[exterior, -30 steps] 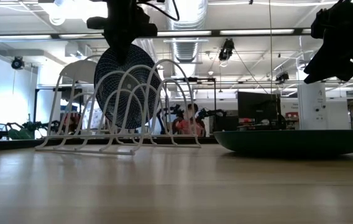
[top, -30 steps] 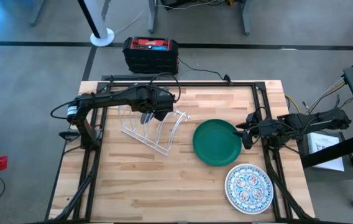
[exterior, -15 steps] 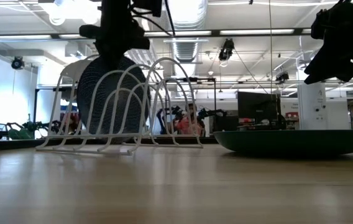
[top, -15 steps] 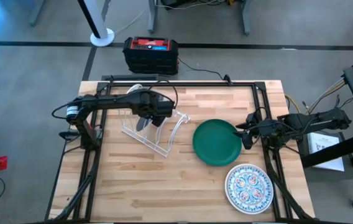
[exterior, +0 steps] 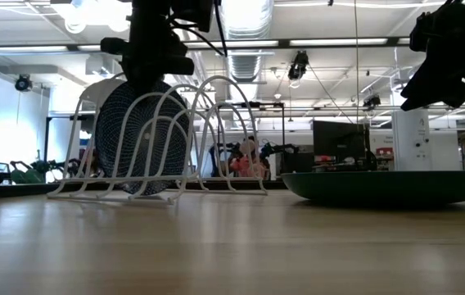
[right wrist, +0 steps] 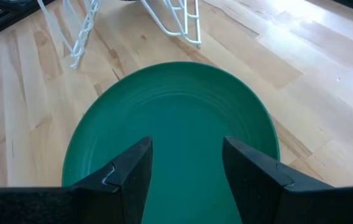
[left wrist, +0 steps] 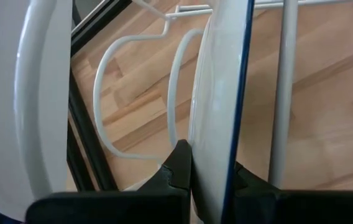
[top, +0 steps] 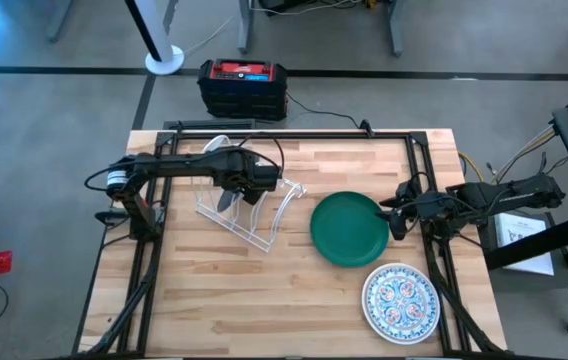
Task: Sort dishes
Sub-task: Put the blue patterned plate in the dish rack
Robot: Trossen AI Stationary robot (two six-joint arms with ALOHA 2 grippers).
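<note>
Wooden table (top: 214,280): left claw (top: 232,192) pinches dark plate (exterior: 138,135) in rack (exterior: 216,143)

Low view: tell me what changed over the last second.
The left pincer, still shut on the dark blue plate, carried it lower and sideways into the white wire rack, where it now stands upright among the loops. The right pincer, green plate and floral plate stayed put.

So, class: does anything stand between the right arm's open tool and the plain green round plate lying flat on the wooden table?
Nothing visible does: the right tool hovers directly at the green plate, fingers apart.
</note>
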